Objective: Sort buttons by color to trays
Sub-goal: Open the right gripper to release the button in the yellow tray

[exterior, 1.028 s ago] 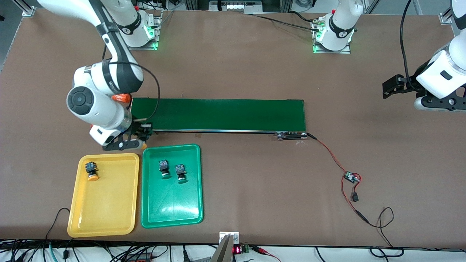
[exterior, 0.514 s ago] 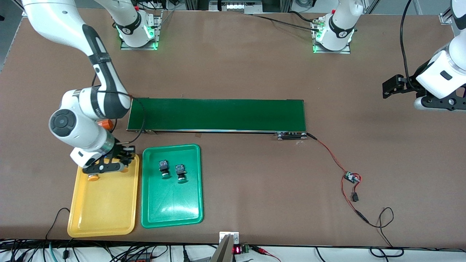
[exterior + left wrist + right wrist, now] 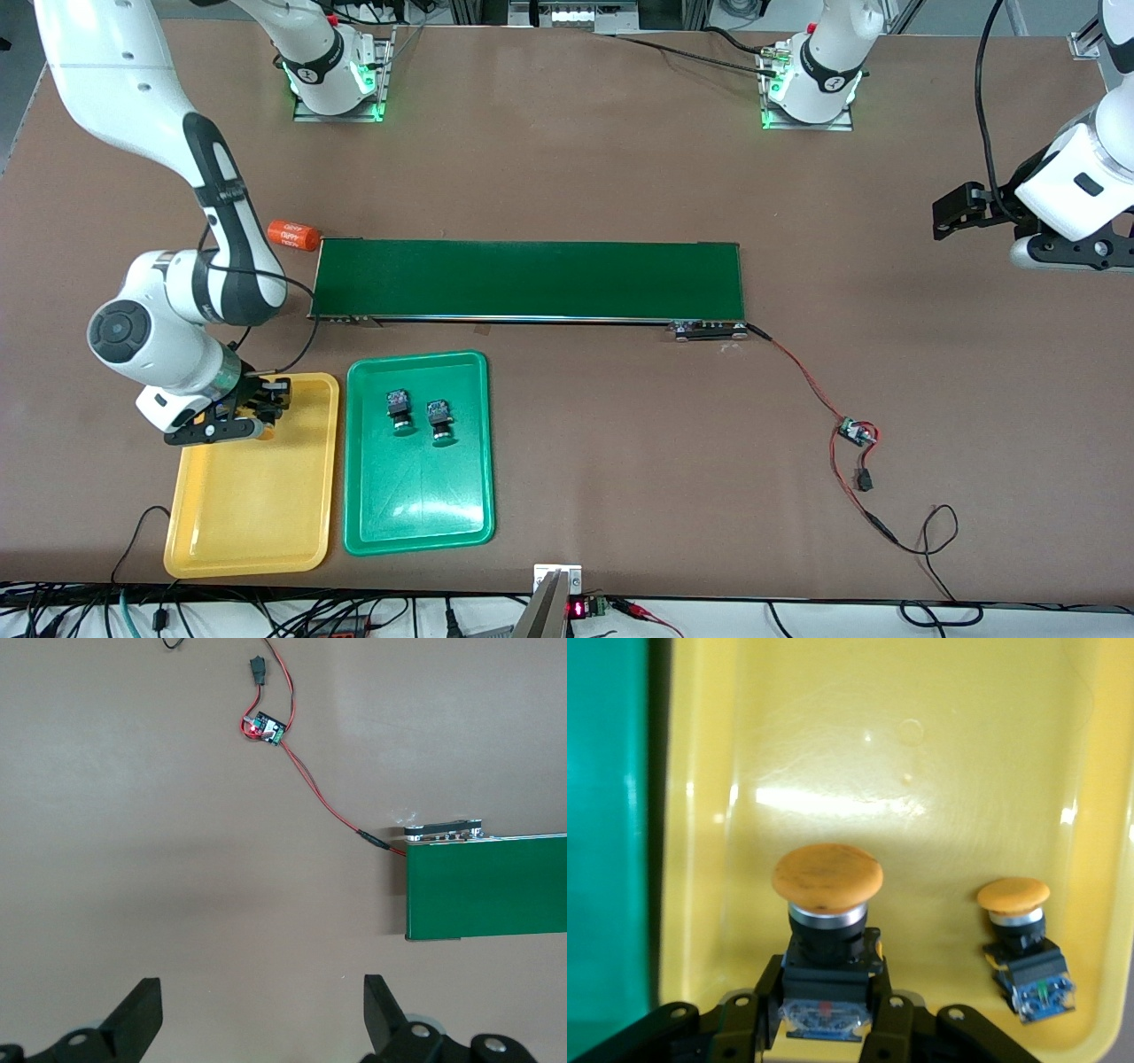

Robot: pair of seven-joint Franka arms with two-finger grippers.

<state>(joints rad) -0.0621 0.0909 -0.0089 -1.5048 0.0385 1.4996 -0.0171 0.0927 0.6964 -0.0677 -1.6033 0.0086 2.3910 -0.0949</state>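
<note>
My right gripper [image 3: 252, 412] [image 3: 828, 992] is shut on the dark body of a yellow-capped button [image 3: 828, 904], over the yellow tray [image 3: 257, 496] at its corner toward the right arm's end. Beside it in that tray lies a second yellow button [image 3: 1023, 948], hidden under the gripper in the front view. Two green buttons [image 3: 399, 412] [image 3: 438, 421] lie side by side in the green tray [image 3: 416, 505]. My left gripper [image 3: 955, 211] [image 3: 261, 1014] waits open and empty above bare table at the left arm's end.
A long dark-green conveyor belt [image 3: 532, 279] lies across the middle, farther from the front camera than the trays. An orange cylinder [image 3: 292, 235] rests at its end toward the right arm. A small circuit board [image 3: 855, 432] with red wires trails from the belt's end toward the left arm.
My right gripper has carried the yellow button from the belt's end to over the yellow tray's corner, covering the button lying there and uncovering the orange cylinder. The left arm stays still.
</note>
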